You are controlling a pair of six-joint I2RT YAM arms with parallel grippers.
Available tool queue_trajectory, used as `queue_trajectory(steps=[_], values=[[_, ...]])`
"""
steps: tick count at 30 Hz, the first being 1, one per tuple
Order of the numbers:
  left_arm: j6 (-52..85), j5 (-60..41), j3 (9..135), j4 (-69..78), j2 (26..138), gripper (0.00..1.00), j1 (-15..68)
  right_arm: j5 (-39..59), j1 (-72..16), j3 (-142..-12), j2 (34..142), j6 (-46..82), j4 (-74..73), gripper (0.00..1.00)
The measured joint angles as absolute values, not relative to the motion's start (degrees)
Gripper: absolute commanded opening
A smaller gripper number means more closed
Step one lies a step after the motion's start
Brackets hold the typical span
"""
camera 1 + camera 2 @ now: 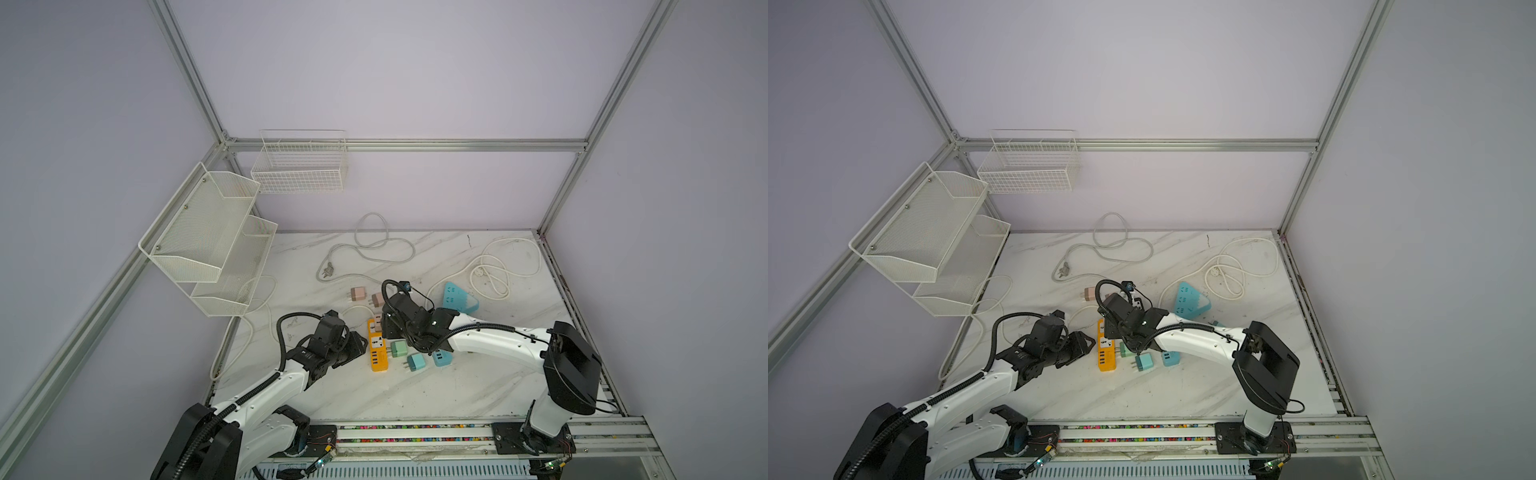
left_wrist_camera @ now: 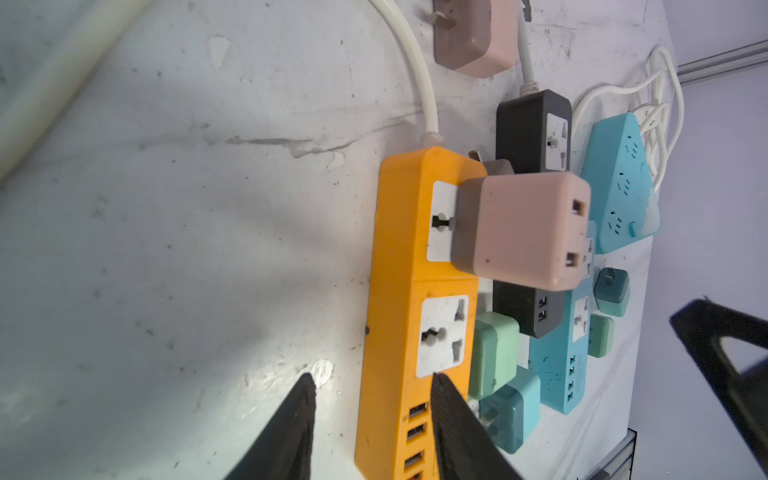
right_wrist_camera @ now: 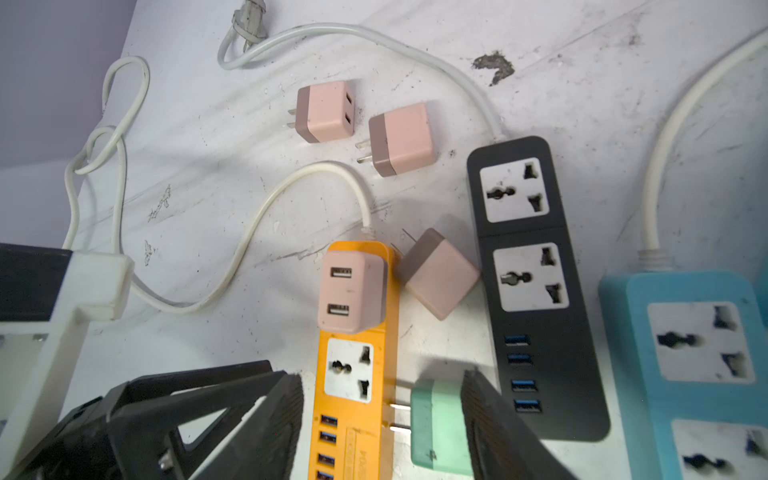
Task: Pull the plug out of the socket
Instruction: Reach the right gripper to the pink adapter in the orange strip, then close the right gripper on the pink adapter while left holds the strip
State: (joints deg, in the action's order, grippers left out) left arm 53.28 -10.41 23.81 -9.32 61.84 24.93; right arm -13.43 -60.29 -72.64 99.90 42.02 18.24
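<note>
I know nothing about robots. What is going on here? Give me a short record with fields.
surface: marble table
target: pink adapter, plugged into the orange strip at its cord end
left fingers: open, at the strip's USB end, one over the strip
right fingers: open, well above the strip, short of the pink adapter
beside the strip: green adapter, loose
other strips: black strip, blue strip
progress: adapter not yet pulled
</note>
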Motion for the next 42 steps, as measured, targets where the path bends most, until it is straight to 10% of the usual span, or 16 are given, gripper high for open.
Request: queue_trajectory(steps=[42], values=[[53.49, -17.93, 21.93, 1.30, 71.53, 0.40, 23.64, -15.57, -60.45, -89.47, 120.60, 39.00, 25.10, 0.36]])
